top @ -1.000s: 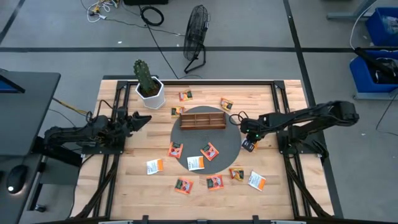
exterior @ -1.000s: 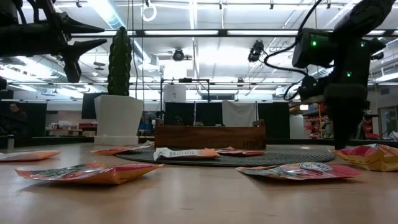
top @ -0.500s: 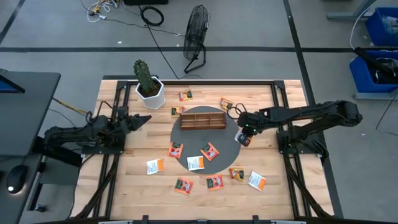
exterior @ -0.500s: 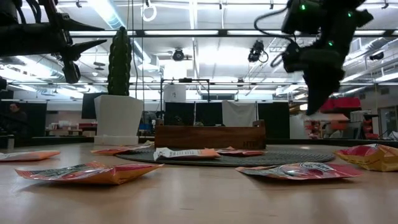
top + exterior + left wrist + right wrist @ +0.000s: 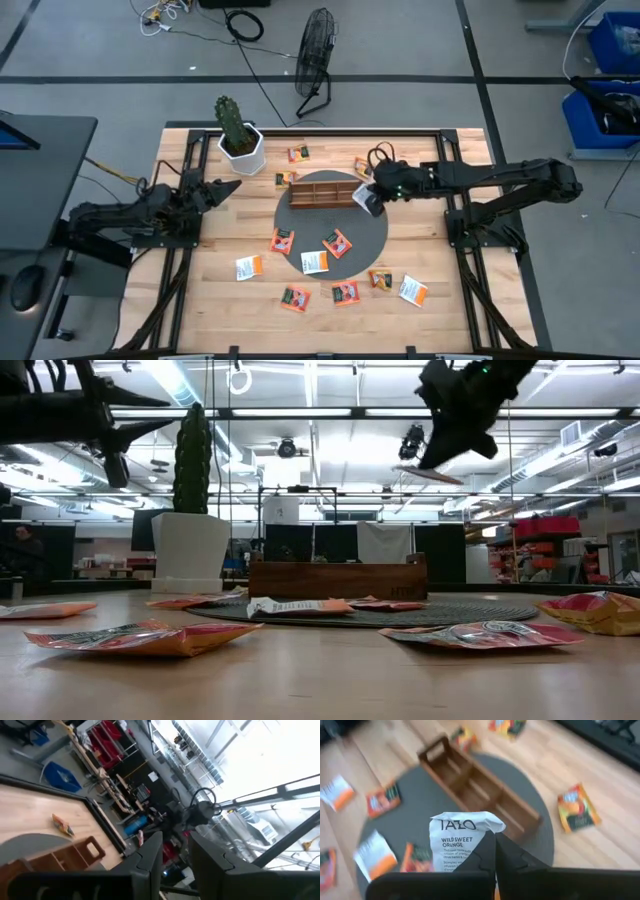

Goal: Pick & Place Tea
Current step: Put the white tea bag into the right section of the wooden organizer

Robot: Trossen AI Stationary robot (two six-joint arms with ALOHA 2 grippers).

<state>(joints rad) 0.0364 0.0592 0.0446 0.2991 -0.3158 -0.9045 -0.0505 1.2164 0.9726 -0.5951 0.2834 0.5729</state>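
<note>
Along the near edge of the bench (image 5: pixel 200 300), loose tea sachets are lying flat: an orange one (image 5: pixel 295 298), another (image 5: pixel 345 293), a third (image 5: pixel 380 279) and a white one (image 5: pixel 412 291) at the near right. A little farther in, more sachets (image 5: pixel 315 262) are resting on the round grey mat (image 5: pixel 372 238).

Above the mat's right side, the right gripper (image 5: pixel 368 197) is hanging well clear of the surface, its fingers pinched tight on a white tea sachet (image 5: pixel 462 842) printed "Wild Sweet Orange". The sachet is dangling below the fingertips, roughly flat in the low view.

The wooden tray (image 5: pixel 326 192) is lying just to the left of that gripper, its long axis running left to right across the mat, so the held sachet is sitting just off the tray's right end. The drop likely needs a short move leftward over a slot.

The left gripper (image 5: pixel 222 190) is waiting at the far left, partly open and holding nothing, much farther from the tray. Beyond stands a potted cactus (image 5: pixel 238 132).
</note>
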